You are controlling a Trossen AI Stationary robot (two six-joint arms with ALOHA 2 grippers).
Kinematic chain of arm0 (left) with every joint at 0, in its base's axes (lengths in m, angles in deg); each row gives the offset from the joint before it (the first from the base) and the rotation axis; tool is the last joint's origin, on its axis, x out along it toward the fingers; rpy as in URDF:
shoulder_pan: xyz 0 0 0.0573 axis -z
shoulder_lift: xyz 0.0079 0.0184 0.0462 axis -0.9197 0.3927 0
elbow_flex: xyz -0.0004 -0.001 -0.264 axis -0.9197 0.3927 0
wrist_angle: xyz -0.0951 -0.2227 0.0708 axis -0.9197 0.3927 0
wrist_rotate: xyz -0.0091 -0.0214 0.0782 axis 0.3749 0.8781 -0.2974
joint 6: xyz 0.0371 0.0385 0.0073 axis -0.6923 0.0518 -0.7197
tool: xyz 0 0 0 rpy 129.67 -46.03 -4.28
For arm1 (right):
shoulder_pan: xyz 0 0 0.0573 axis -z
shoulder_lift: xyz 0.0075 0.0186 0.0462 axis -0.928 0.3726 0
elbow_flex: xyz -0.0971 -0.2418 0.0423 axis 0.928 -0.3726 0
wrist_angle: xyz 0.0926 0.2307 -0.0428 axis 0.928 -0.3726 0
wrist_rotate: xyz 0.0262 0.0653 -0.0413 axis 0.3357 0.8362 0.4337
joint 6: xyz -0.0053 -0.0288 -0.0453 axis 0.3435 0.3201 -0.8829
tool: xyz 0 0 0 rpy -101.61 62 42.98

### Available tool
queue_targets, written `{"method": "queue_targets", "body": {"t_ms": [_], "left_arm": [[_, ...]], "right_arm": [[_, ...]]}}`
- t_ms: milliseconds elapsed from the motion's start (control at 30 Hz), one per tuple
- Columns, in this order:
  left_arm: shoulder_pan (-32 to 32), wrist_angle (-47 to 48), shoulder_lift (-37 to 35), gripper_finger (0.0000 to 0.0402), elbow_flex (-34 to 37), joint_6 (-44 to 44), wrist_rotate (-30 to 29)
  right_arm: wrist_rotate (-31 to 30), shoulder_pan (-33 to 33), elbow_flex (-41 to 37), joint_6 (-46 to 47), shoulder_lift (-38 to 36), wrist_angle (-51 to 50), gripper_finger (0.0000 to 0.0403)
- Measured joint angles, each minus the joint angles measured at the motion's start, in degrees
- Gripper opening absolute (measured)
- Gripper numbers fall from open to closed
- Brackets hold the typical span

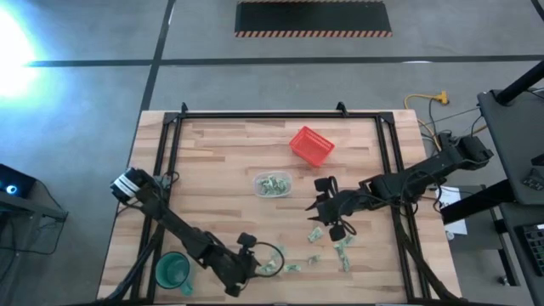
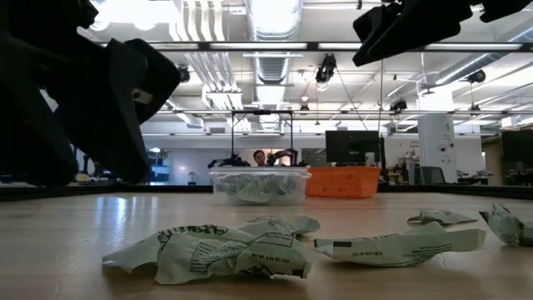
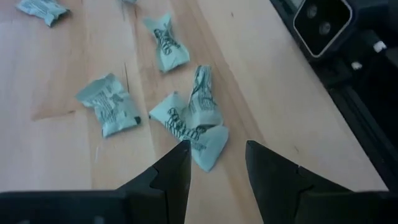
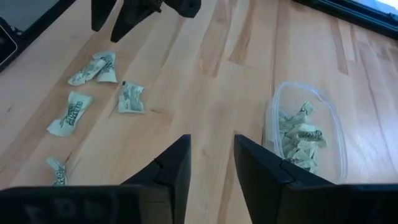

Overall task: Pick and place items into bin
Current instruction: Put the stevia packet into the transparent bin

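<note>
The left tool [image 1: 265,265] hung low over the near part of the wooden surface [image 1: 221,161], just beside a small cluster of pale green wrapped pieces [image 3: 189,118]. Its two fingers [image 3: 171,177] stood parted with nothing between them, and in the left wrist view the nearest wrapper lay just ahead of the gap, almost at the fingertips. That posture read as lining up for a pick: the jaws were spread wide enough to straddle one crumpled wrapper, and the arm was angled down toward the pile, not toward the bin.

The right tool [image 1: 327,206] hovered well clear of the surface, between the clear plastic bin [image 1: 273,184] and a second scatter of wrapped pieces [image 1: 342,246] nearer the front edge. Its fingers [image 4: 174,168] were also apart and empty. In the right wrist view the bin [image 4: 308,134] sat off to one side of the gap, already holding several wrappers, so this arm seemed either to wait or to be between trips.

The bin stood near the middle of the surface, apart from both loose groups. A red mesh basket [image 1: 311,145] stood behind it, and a green cup [image 1: 172,271] rested at the near left corner beside the left arm.
</note>
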Motion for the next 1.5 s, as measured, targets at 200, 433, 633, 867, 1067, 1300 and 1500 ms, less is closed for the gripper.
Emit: {"method": "queue_targets", "body": {"t_ms": [200, 433, 633, 867, 1067, 1300, 1500], "left_arm": [[-0.63, -1.87, 1.37, 0.0137, 0.10, 0.13, -0.43], [-2.21, -2.06, 3.51, 0.0137, 0.05, -0.30, -0.41], [-3.24, -2.53, 4.33, 0.0137, -0.08, -0.30, 0.05], [-3.32, -5.04, 4.38, 0.0137, 0.14, -0.12, 1.93], [-3.35, -5.88, 4.32, 0.0137, 0.21, -0.11, 3.17], [-3.61, -8.34, 4.32, 0.0137, 0.50, -0.36, 3.33], [-3.67, -8.30, 4.68, 0.0137, 0.58, -0.64, 3.33]], "right_arm": [[0.00, 0.02, -0.03, 0.00, 0.01, 0.00, 0.0109], [0.01, 0.02, -0.11, 0.00, 0.00, -0.04, 0.0102], [0.02, 0.00, -0.11, 0.00, 0.02, -0.09, 0.0096], [0.04, 0.00, -0.31, 0.03, 0.02, -0.14, 0.0094], [0.05, 0.00, -0.46, 0.27, 0.02, -0.18, 0.0097], [0.07, 0.00, -0.46, 0.44, 0.02, -0.17, 0.0088], [0.07, -0.01, -0.66, 0.43, 0.02, -0.16, 0.0080]]}}
